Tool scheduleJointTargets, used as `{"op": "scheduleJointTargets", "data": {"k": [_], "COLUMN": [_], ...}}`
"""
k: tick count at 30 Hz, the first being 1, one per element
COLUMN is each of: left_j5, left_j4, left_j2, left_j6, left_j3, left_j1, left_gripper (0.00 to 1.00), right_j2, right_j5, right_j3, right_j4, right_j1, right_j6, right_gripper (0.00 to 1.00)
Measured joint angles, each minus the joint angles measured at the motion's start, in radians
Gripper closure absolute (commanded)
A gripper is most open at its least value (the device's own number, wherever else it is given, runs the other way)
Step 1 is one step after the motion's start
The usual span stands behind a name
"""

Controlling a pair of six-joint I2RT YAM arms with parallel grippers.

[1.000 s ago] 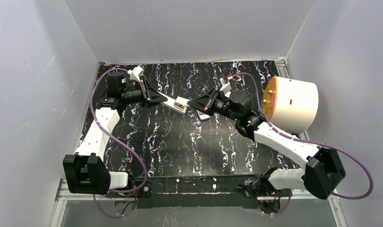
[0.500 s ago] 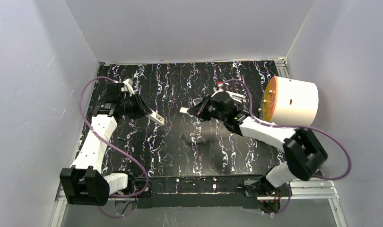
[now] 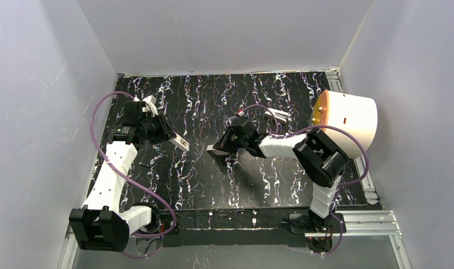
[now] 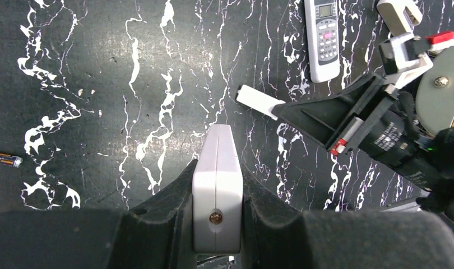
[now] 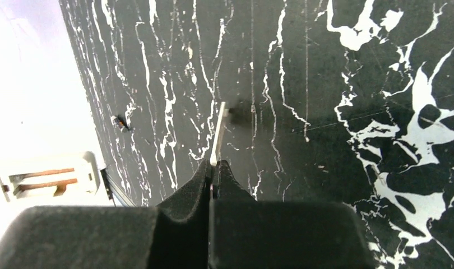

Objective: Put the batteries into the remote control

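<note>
My left gripper (image 3: 167, 134) is shut on a white remote (image 3: 180, 143), which it holds above the mat at mid-left; the left wrist view shows the remote edge-on (image 4: 216, 179) between the jaws. My right gripper (image 3: 220, 147) is shut on a thin white battery cover (image 3: 213, 150), seen edge-on in the right wrist view (image 5: 218, 131) and low over the mat. The cover also shows in the left wrist view (image 4: 257, 101). One dark battery (image 4: 3, 159) with a yellowish end lies on the mat at the left, and it also shows in the right wrist view (image 5: 121, 121).
A second white remote (image 3: 276, 115) with buttons lies face up on the mat behind my right arm; it also shows in the left wrist view (image 4: 324, 36). A large white drum with an orange face (image 3: 348, 123) stands at the right edge. Grey walls enclose the black marbled mat.
The two grippers were together at the mat's centre and have parted. The left drew back left with the remote. The right swung down and left with the cover.
</note>
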Motion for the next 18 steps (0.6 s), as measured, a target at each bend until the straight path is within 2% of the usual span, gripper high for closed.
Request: {"op": "scheduleJointTargets", "data": {"k": [4, 6, 9, 18], "left_j5": [0.021, 0.036, 0.057, 0.098], "left_j4": [0.0, 0.0, 0.0, 0.001], "left_j2": [0.0, 0.0, 0.0, 0.007], "left_j6": [0.004, 0.003, 0.003, 0.003], "left_j3": [-0.001, -0.001, -0.001, -0.001], "left_j1": [0.0, 0.0, 0.0, 0.0], "left_gripper": [1.0, 1.0, 1.0, 1.0], "right_j2": [0.03, 0.031, 0.031, -0.05], "right_j5": [-0.004, -0.005, -0.004, 0.021], "right_j3": [0.0, 0.0, -0.005, -0.07], "right_j4": [0.018, 0.025, 0.028, -0.049], "right_j1": [0.0, 0.0, 0.0, -0.001], "right_j6": [0.02, 0.024, 0.025, -0.016], "right_gripper": [0.97, 0.84, 0.56, 0.3]}}
